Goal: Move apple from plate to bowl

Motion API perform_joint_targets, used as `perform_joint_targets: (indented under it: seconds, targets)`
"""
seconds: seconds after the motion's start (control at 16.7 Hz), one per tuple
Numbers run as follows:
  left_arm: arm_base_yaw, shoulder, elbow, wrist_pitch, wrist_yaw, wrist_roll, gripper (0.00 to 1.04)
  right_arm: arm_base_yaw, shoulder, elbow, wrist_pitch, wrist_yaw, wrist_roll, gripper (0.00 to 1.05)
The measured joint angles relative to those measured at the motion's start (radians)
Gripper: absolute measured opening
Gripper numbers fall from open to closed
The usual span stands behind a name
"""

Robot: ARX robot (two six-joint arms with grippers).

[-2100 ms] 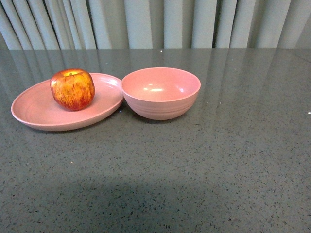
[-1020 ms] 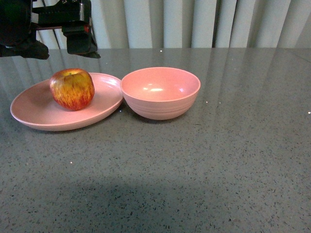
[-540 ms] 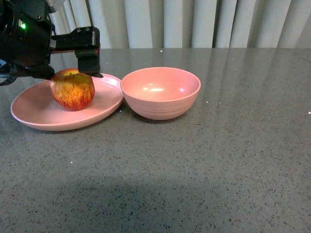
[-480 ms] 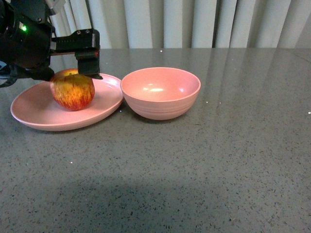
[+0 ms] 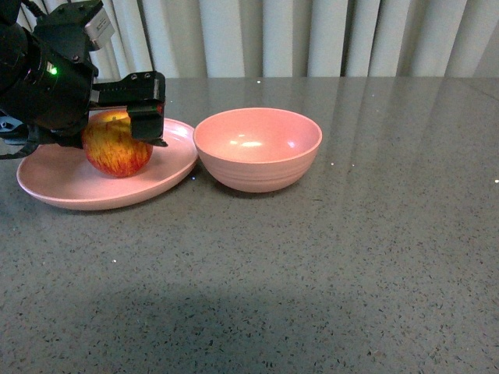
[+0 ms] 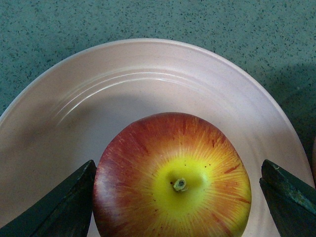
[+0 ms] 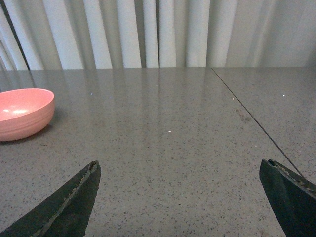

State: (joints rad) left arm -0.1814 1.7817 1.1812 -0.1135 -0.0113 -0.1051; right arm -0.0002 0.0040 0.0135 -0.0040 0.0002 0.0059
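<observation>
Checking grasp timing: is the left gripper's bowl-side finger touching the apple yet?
Apart. The left wrist view shows a strip of plate between that finger and the apple; the jaws stand open.

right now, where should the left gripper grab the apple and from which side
Probably grip the apple across its widest middle, coming down from above. It sits upright on the plate, stem dimple up, and the open left gripper straddles it, a finger beside each flank.

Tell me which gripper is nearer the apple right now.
Left. The left gripper straddles the apple, fingers open either side; the right gripper hangs far off, past the bowl.
</observation>
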Motion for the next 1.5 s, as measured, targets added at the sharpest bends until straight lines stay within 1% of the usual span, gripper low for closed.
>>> perform_joint_targets:
  seconds: [0.06,0.12,0.24,0.36,0.6,0.78,1.02,1.14,1.38,1.5]
  targets:
    - [-0.001,0.0,0.0,-0.003,-0.005,0.005,0.98,0.0,0.0,0.0,0.0,0.0,0.0,0.98]
    - [-0.001,0.0,0.0,-0.006,-0.013,0.008,0.94,0.0,0.0,0.0,0.0,0.0,0.0,0.98]
    - [-0.002,0.0,0.0,-0.008,-0.016,0.009,0.77,0.0,0.0,0.0,0.0,0.0,0.0,0.98]
    - [-0.002,0.0,0.0,-0.011,-0.023,0.014,0.71,0.0,0.0,0.0,0.0,0.0,0.0,0.98]
    - [-0.002,-0.006,0.0,-0.019,-0.03,0.031,0.69,0.0,0.0,0.0,0.0,0.0,0.0,0.98]
    - [-0.002,-0.037,0.003,-0.032,-0.064,0.064,0.69,0.0,0.0,0.0,0.0,0.0,0.0,0.98]
    - [-0.011,-0.105,0.063,-0.06,-0.063,0.086,0.69,0.0,0.0,0.0,0.0,0.0,0.0,0.98]
    - [-0.052,-0.133,0.095,-0.066,-0.06,0.087,0.69,0.0,0.0,0.0,0.0,0.0,0.0,0.98]
    - [-0.194,-0.134,0.13,-0.081,-0.055,0.08,0.69,0.0,0.0,0.0,0.0,0.0,0.0,0.98]
    - [-0.242,-0.103,0.153,-0.074,-0.058,0.076,0.69,0.0,0.0,0.0,0.0,0.0,0.0,0.98]
